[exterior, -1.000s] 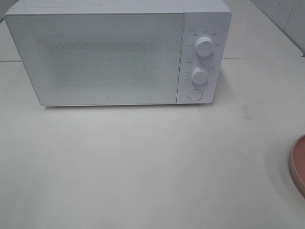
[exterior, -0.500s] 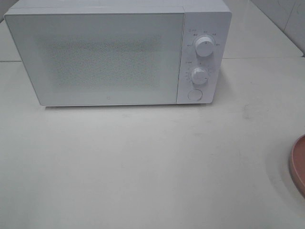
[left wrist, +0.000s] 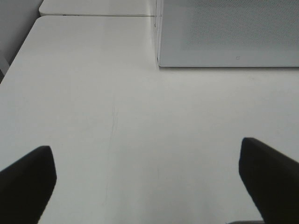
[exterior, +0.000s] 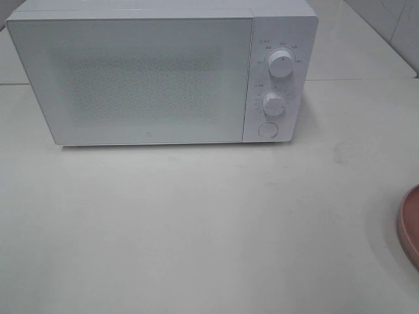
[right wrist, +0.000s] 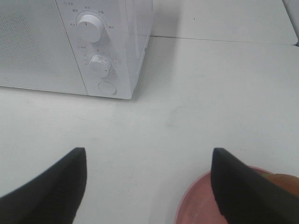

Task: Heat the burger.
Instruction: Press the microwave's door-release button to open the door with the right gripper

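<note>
Only a sliver of the burger's golden-brown bun (right wrist: 286,182) shows, at the edge of the right wrist view, on a round pink plate (right wrist: 196,205). My right gripper (right wrist: 149,186) hovers open over the table just in front of that plate, with nothing between its dark fingers (right wrist: 56,184). The white microwave (exterior: 150,78) stands at the back of the table with its door shut. My left gripper (left wrist: 147,186) is wide open over bare tabletop in front of the microwave's left corner (left wrist: 161,60). Neither gripper appears in the exterior high view.
The microwave's control panel has two round knobs (exterior: 280,63) (exterior: 274,104) and a round button (exterior: 267,129) below them. The pink plate's rim (exterior: 409,226) pokes in at the right edge. A table seam (exterior: 360,80) runs behind the microwave.
</note>
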